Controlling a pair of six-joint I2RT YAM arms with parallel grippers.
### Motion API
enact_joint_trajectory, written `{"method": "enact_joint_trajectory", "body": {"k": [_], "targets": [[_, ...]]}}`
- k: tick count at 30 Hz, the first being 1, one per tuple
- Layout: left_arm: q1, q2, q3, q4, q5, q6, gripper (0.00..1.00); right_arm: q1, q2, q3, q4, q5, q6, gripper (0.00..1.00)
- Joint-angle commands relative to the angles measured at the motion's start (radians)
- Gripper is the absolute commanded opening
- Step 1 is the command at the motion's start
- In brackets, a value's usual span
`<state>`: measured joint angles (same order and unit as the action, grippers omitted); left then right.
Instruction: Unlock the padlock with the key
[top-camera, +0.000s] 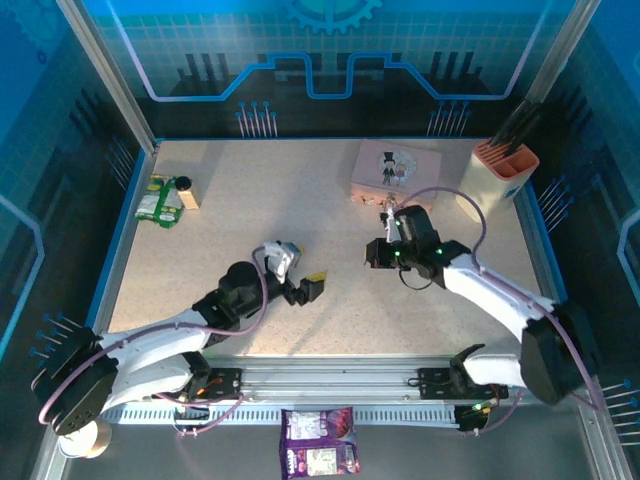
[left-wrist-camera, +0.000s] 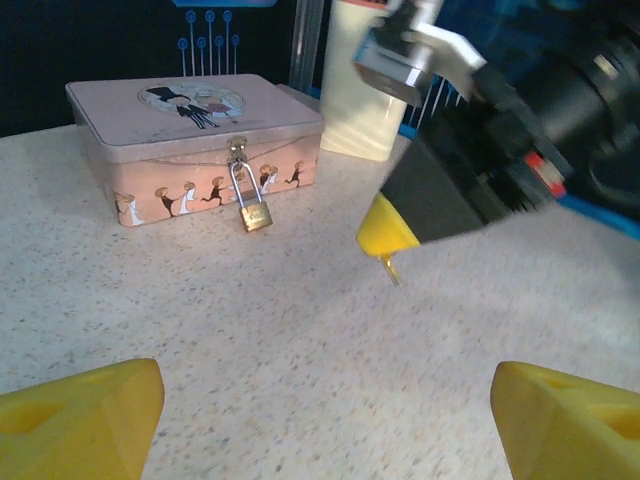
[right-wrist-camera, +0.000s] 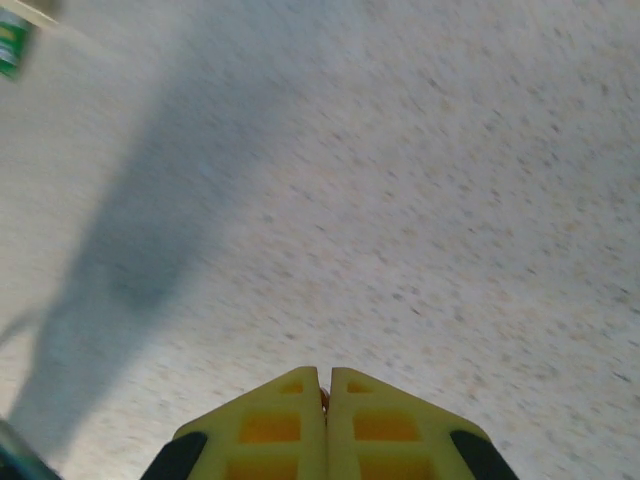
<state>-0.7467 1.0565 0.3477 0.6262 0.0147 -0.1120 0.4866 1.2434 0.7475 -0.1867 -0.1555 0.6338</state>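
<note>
two yellow fingers of the left gripper stand spread wide apart above the speckled table. beyond them the right gripper is pressed together, pinching the key, which points downward. farthest back, the padlock hangs by its shackle from the clasp on the pink box.

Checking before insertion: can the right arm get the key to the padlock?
Probably yes: the right gripper, shut on the key, hangs beside the padlock with just table between; the left gripper sits back, open.
</note>
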Motion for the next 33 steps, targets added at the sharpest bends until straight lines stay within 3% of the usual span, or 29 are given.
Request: {"method": "enact_joint_trajectory", "body": {"k": [1,5,8,17,21,26,33], "targets": [[0.009,0.048,0.11,-0.052,0.013,-0.257,0.86,0.016,-0.065,-0.123,0.397,0.008,0.212,0.0],[0.01,0.126,0.215,-0.064,0.105,-0.434,0.83,0.045,-0.124,-0.229,0.671,0.1,0.305,0.0],[0.009,0.153,0.27,-0.067,0.139,-0.527,0.8,0.075,-0.163,-0.258,0.752,0.173,0.327,0.0],[0.006,0.163,0.237,0.095,0.086,-0.82,0.73,0.248,-0.307,-0.341,0.849,0.468,0.344,0.0],[-0.017,0.186,0.231,0.176,0.092,-0.857,0.73,0.302,-0.302,-0.377,0.929,0.547,0.388,0.0],[-0.036,0.231,0.216,0.295,0.11,-0.88,0.72,0.328,-0.243,-0.387,1.041,0.558,0.44,0.0],[-0.036,0.252,0.205,0.325,0.092,-0.926,0.66,0.349,-0.216,-0.417,1.126,0.593,0.478,0.0]]}}
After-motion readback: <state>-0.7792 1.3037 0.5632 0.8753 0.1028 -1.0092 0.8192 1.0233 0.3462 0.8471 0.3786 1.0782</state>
